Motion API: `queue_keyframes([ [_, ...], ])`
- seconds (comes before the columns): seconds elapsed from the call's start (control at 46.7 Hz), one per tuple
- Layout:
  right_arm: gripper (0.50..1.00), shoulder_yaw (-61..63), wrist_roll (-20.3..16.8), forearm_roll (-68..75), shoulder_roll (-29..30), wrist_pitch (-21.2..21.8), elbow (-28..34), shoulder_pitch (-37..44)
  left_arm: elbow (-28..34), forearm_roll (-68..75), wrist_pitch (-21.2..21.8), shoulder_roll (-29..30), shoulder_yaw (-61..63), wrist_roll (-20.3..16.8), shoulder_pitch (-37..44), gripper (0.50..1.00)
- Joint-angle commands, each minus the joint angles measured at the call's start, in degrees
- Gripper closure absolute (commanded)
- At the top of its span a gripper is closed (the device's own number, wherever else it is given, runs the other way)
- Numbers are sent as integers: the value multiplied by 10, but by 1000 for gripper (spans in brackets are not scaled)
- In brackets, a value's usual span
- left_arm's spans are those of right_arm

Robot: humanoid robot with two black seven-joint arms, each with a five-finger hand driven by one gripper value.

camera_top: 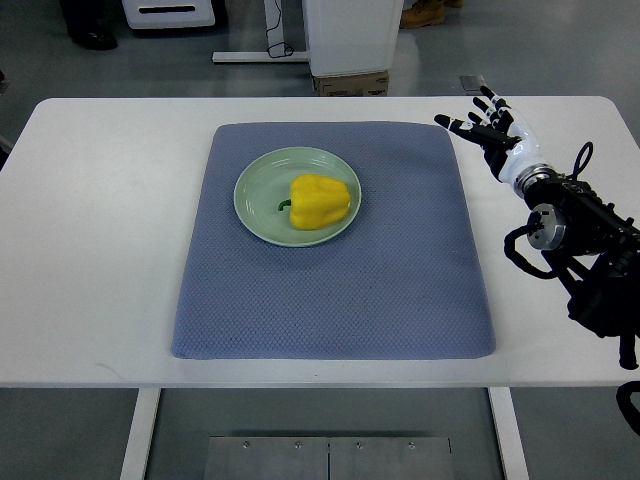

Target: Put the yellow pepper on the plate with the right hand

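Observation:
A yellow pepper (pixel 320 201) lies on its side on the pale green plate (pixel 257 196), its green stem pointing left. The plate sits on the upper middle of a blue-grey mat (pixel 330 290). My right hand (pixel 487 122) hovers over the white table just off the mat's upper right corner, well to the right of the plate. Its fingers are spread and hold nothing. The black right arm (pixel 580 235) comes in from the right edge.
The white table (pixel 100 250) surrounds the mat on all sides. Beyond the far edge stand a cardboard box (pixel 350 83) under a white cabinet, a table leg and a person's shoes (pixel 425 13) on the grey floor.

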Motion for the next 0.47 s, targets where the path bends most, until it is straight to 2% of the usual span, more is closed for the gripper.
queue_keyframes([
  [0.0,500,16,3,0,4,0,0,-4,1,0,0,0,0,-1,0,500],
  [0.449,500,46,4,0,17,0,0,-22,0,0,0,0,0,-1,0,500],
])
